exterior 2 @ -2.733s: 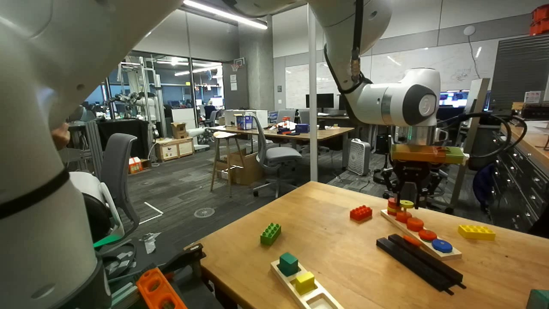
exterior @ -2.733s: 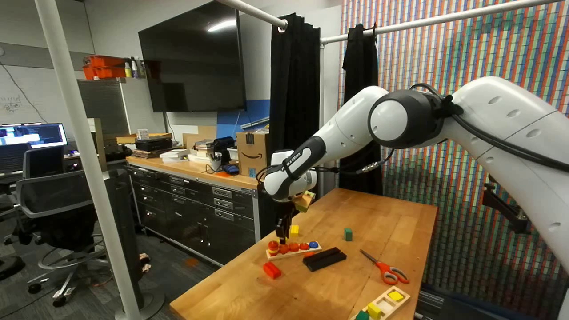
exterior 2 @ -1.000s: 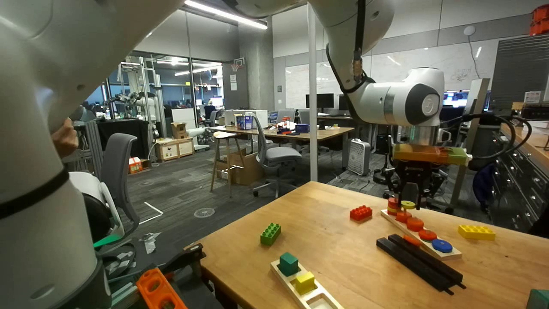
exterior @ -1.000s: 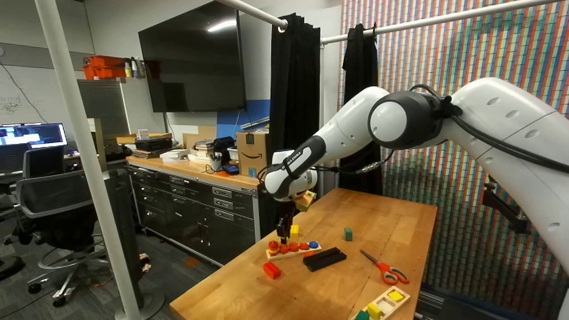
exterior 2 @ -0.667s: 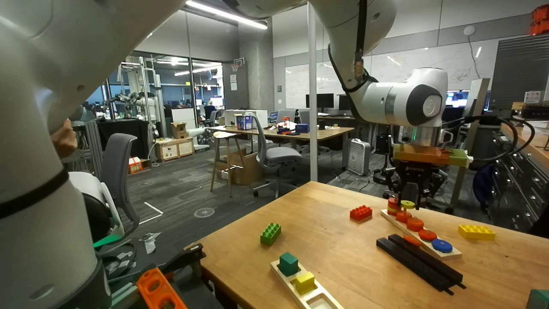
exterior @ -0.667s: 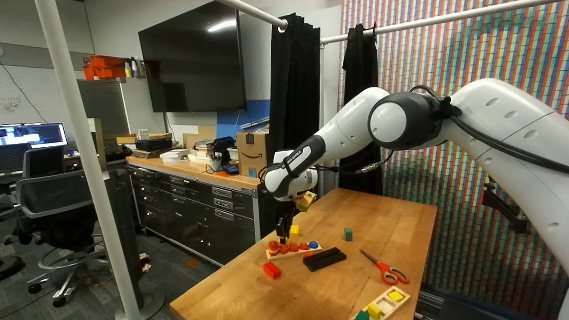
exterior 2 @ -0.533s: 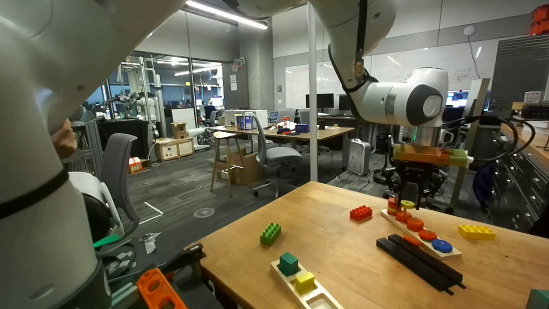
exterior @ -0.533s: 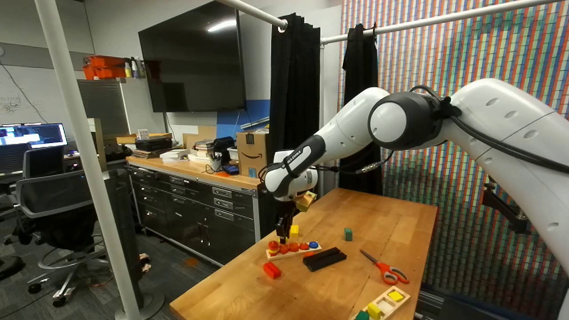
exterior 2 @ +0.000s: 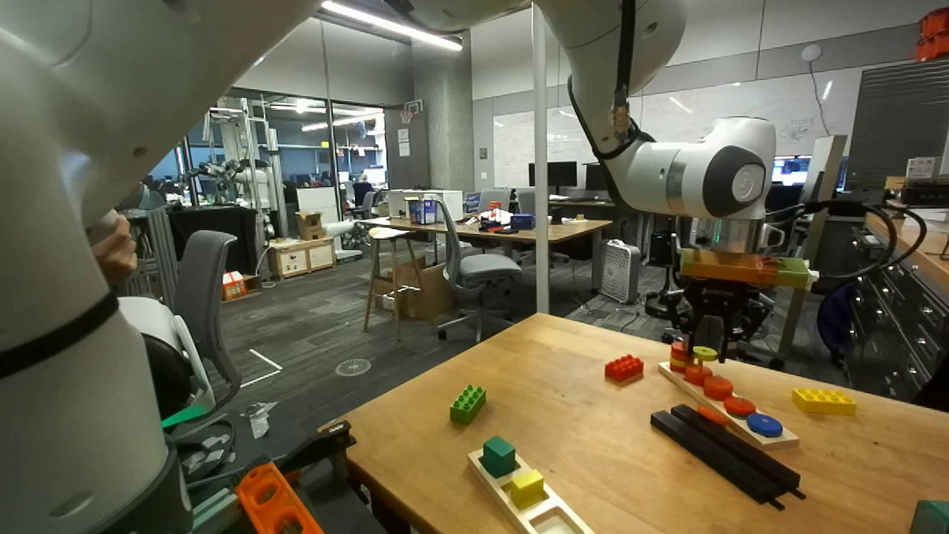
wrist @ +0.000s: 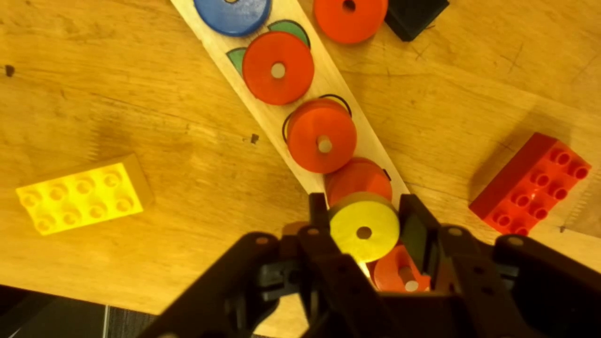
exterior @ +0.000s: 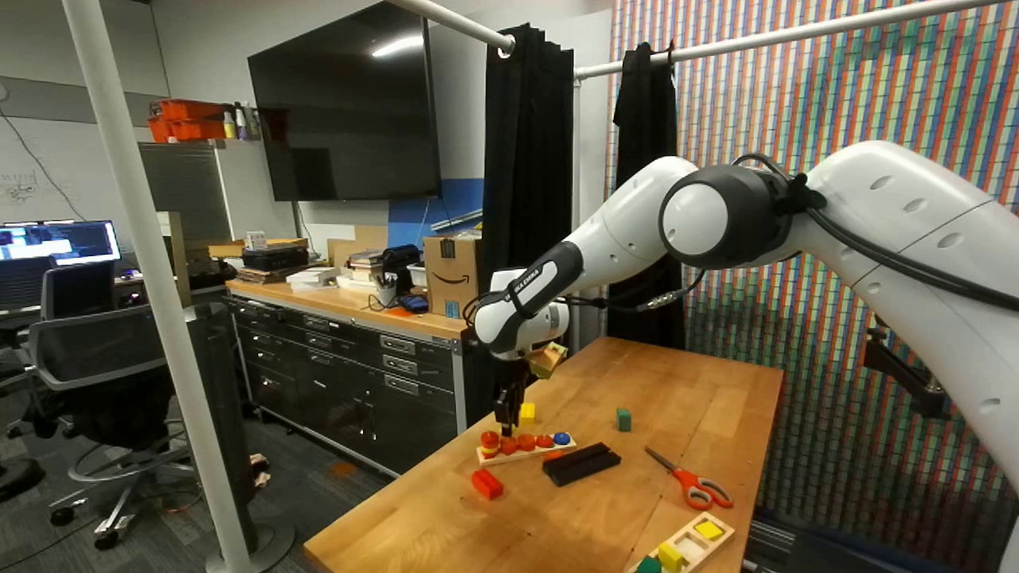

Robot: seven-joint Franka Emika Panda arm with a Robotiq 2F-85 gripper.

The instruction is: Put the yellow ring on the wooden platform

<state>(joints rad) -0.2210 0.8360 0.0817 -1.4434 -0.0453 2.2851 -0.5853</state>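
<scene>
Wrist view: pale wooden platform [wrist: 325, 77] carries four round red discs [wrist: 281, 89] plus one blue disc [wrist: 230, 19]; black claw [wrist: 364, 206] has the bright yellow ring [wrist: 364, 247] pinched above it. In an exterior view, wooden tray [exterior: 691, 545] holds two yellow blocks [exterior: 670, 557], one green block [exterior: 649, 565].

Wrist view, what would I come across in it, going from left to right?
From the left: yellow brick, blue ring, yellow ring, red brick. I left out whatever overlaps these side to side.
</scene>
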